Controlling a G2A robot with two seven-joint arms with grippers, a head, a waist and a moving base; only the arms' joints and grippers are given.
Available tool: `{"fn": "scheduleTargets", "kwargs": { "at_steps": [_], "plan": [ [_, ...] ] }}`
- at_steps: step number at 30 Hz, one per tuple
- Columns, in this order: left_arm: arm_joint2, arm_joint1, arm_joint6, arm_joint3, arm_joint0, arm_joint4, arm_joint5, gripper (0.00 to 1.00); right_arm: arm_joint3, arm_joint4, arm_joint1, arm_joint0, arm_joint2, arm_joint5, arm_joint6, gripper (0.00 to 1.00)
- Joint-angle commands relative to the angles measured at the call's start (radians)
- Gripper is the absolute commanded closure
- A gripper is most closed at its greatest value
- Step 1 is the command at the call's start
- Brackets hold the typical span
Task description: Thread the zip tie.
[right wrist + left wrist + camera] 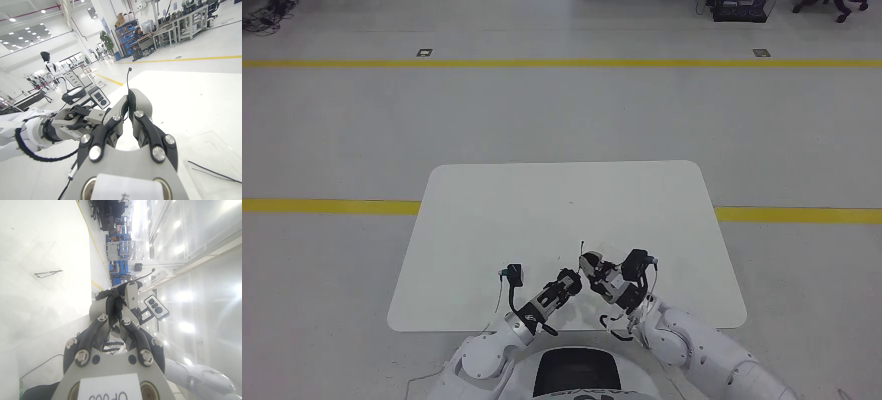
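1. Where the two arms meet over the near part of the white table (562, 200), the right gripper (129, 93) is clamped tight on a black zip tie (129, 69).
2. The zip tie stands upright between the pressed pads. Its strap rises past the fingertips and ends in a small square head at the top, and a shorter stretch runs down between the fingers toward the palm.
3. Seen from the top view, the zip tie (582, 246) is a thin dark line poking out of the right gripper (591, 266), held off the table surface.
4. The left gripper (114, 294) sits just beside the right one, almost tip to tip (569, 282). Its black pads are drawn together. I cannot tell whether they pinch the tail of the zip tie, because that spot is dark and partly hidden.
5. In the left wrist view the head of the zip tie (153, 269) juts out beyond the grey finger of the right gripper.
6. A clear sheet (51, 256) lies flat on the table, apart from both grippers. Two spare ties (48, 273) lie on it side by side.
7. The right wrist view shows the same clear sheet (213, 140) with the spare ties (213, 173) as thin black lines across it.
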Motion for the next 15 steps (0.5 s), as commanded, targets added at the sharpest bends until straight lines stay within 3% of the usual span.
{"fn": "scheduleTargets", "kwargs": {
  "at_steps": [1, 15],
  "plan": [
    [0.000, 0.000, 0.000, 0.000, 0.000, 0.000, 0.000, 1.00, 0.000, 0.006, 0.003, 0.007, -0.011, 0.000, -0.005, 1.00],
    [0.000, 0.000, 0.000, 0.000, 0.000, 0.000, 0.000, 1.00, 0.024, 0.077, 0.017, 0.040, -0.072, 0.000, -0.035, 1.00]
  ]
}}
